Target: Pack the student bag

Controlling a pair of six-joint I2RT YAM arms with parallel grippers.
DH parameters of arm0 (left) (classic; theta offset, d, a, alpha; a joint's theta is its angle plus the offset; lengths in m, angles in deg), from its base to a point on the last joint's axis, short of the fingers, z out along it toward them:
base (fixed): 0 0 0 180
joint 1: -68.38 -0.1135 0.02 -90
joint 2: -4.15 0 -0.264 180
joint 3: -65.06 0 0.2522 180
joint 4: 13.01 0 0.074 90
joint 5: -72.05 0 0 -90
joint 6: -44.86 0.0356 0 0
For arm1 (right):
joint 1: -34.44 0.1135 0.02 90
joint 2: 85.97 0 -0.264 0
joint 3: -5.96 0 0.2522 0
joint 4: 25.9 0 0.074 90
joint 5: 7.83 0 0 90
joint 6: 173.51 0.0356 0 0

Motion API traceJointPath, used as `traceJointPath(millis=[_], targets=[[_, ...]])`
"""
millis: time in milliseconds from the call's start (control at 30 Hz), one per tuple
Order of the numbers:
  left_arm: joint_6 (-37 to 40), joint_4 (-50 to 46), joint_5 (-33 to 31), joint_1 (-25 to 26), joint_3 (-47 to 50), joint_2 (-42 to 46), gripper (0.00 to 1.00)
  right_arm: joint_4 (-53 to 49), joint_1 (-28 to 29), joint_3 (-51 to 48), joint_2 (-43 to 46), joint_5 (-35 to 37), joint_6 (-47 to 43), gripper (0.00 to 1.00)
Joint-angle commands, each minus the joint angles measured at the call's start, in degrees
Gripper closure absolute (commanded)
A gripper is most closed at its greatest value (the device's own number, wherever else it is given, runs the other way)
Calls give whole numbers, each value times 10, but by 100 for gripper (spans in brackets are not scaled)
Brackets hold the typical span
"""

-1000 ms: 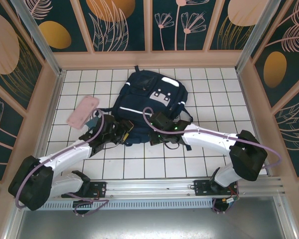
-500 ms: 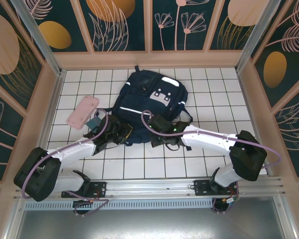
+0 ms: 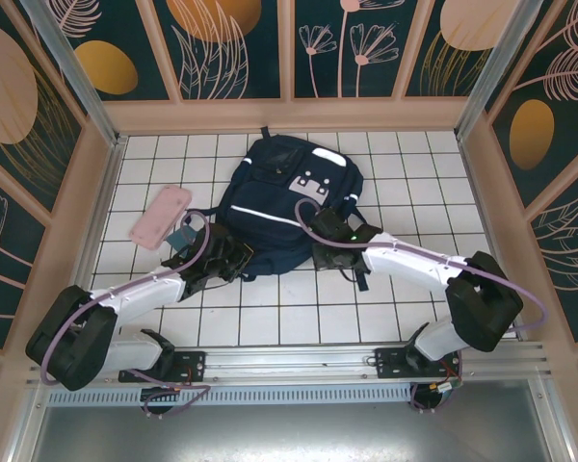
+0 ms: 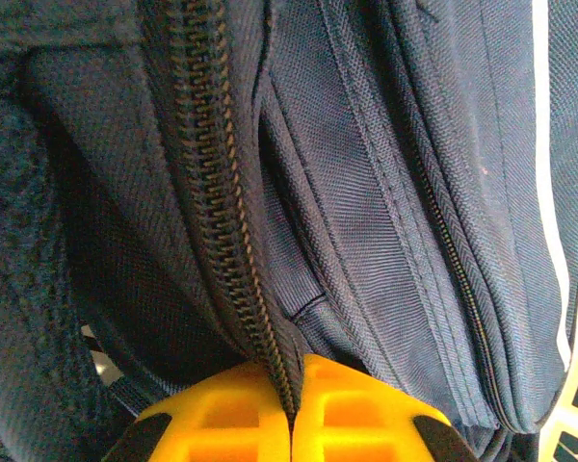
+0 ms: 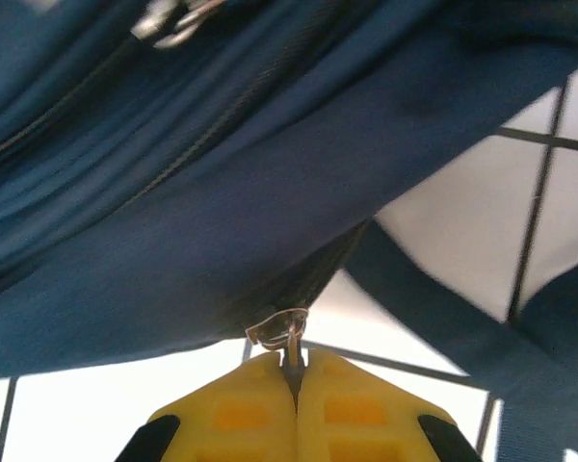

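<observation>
**Overhead and both wrist views: opening the main compartment.** The student bag [image 3: 284,197] lies flat near the middle of the white tiled surface [image 3: 395,173], its white stripe facing up. A pink case [image 3: 160,216] rests on the tiles just beside the bag's left edge, outside the bag.

The left tool [image 4: 291,404] is clenched on the zipper track [image 4: 212,192] at the bag's near-left edge, with the toothed seam running straight down between its 2 yellow fingers. The right tool [image 5: 296,375] is clenched on the metal zipper pull [image 5: 281,329] at the near-right edge, beside a loose strap [image 5: 433,318].

The step in hand appears to be unzipping, with 1 arm anchoring and 1 arm drawing.

To do it well:
- The left tool should hold the seam taut and fixed.
- The right tool should draw the pull along the line of the track, not away from it, so the slider does not jam or the thin tab slip free.
- The fabric ahead of the slider should be kept flat.
- The strap should stay clear of the teeth.
</observation>
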Motion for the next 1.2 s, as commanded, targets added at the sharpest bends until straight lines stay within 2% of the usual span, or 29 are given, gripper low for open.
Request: traceJointPath(millis=[0,267,467,733,867,967,1033,1167], targets=[[16,-49,-61,-9,19,13,100,-32,-54,-16,29,72,-9,100],[20,-54,-54,-9,20,18,100,33,-164,-7,-8,98,-29,100],[27,-54,-43,-9,17,17,100,89,-198,10,-40,88,-22,100],[31,-53,-36,-9,18,16,100,163,-207,24,-78,90,-15,100],[50,-40,-18,-9,9,17,97,153,-209,25,-64,71,-4,80],[104,-35,34,-9,-27,5,79,131,-205,12,-20,5,-8,61],[131,-48,55,-9,-49,-3,70,124,-204,-6,21,-35,-10,52],[162,-94,48,-9,-74,7,51,110,-204,-43,98,-89,-1,42]])
